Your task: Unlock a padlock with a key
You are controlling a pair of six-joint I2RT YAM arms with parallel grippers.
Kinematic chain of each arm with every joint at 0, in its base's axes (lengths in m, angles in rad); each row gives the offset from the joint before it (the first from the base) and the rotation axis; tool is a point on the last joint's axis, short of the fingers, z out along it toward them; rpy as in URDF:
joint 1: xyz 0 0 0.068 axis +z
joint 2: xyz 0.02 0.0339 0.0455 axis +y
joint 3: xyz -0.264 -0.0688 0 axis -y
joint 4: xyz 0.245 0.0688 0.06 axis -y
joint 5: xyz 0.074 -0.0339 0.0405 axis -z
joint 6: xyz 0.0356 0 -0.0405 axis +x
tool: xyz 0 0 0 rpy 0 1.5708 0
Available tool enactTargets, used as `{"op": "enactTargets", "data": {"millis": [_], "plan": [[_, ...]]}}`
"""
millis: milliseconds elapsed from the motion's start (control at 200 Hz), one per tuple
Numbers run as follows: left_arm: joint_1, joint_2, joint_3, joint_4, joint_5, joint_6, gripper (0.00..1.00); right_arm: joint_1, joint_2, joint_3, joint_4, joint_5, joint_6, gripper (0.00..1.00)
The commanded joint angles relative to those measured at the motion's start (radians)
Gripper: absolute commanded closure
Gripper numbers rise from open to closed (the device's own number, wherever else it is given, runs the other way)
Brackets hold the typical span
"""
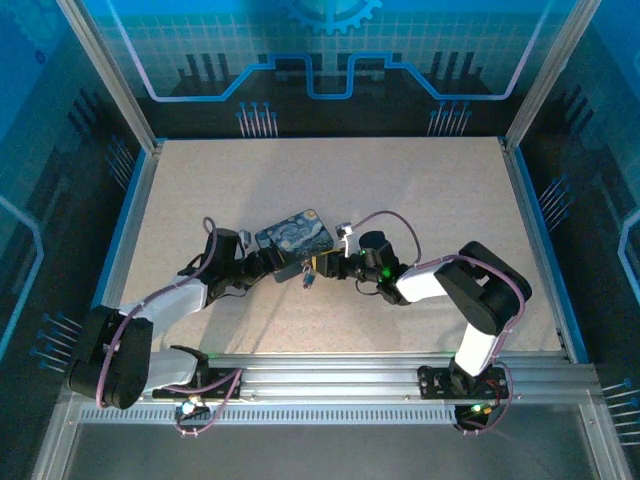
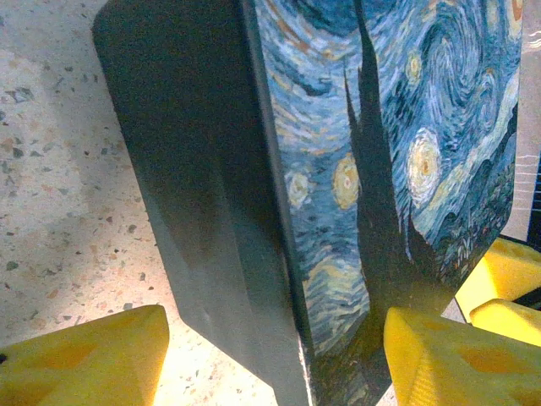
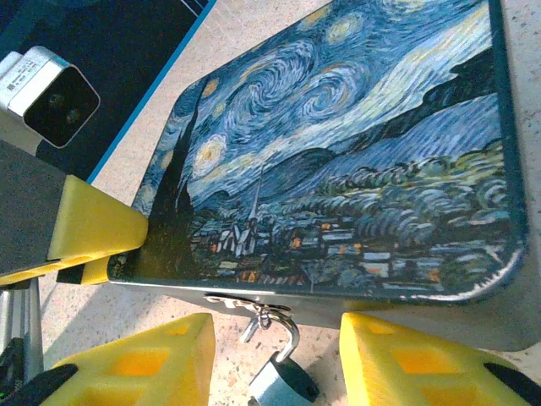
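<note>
Now I want the Starry Night box (image 3: 338,152) to sit firm on the table (image 1: 400,190), so the padlock (image 3: 283,387) can hang free from the clasp on its near edge. I think the step is to get hold of the lock. I should come in slow and straight and close on its body, not its loop.

The right gripper (image 3: 277,326) has its jaws spread. The padlock sits between them and touches neither.

The left gripper (image 2: 277,321) has its jaws wide around the box's corner. One finger (image 2: 439,355) touches the box, but I cannot tell if it pinches.

I cannot spot the key.
</note>
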Motion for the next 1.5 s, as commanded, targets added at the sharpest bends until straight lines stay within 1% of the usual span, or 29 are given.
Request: {"op": "enactTargets", "data": {"millis": [0,100,225,420,735,985,1241,1496], "plan": [[-0.01,-0.015,-0.018,-0.073,-0.011,0.008,0.31,-0.009,-0.027,-0.031,-0.004,-0.026,-0.036,0.55],[-0.01,-0.019,-0.013,-0.074,-0.009,0.007,0.31,-0.013,-0.023,-0.067,0.04,-0.044,-0.006,0.54],[-0.01,-0.021,-0.016,-0.074,-0.011,0.004,0.31,-0.012,0.027,-0.09,0.133,-0.093,0.06,0.54],[-0.01,-0.029,-0.021,-0.072,-0.01,0.0,0.31,-0.003,0.103,-0.079,0.203,-0.1,0.111,0.55],[-0.01,-0.032,-0.02,-0.071,-0.013,-0.002,0.31,0.012,0.167,-0.025,0.214,-0.12,0.14,0.58],[-0.01,-0.031,-0.019,-0.071,-0.013,-0.002,0.31,0.017,0.224,0.001,0.256,-0.131,0.178,0.61],[-0.01,-0.029,-0.016,-0.07,-0.011,-0.003,0.31,0.026,0.258,0.023,0.259,-0.138,0.198,0.67],[-0.01,-0.03,-0.016,-0.069,-0.011,-0.003,0.31,0.028,0.278,0.017,0.28,-0.132,0.223,0.78]]}}
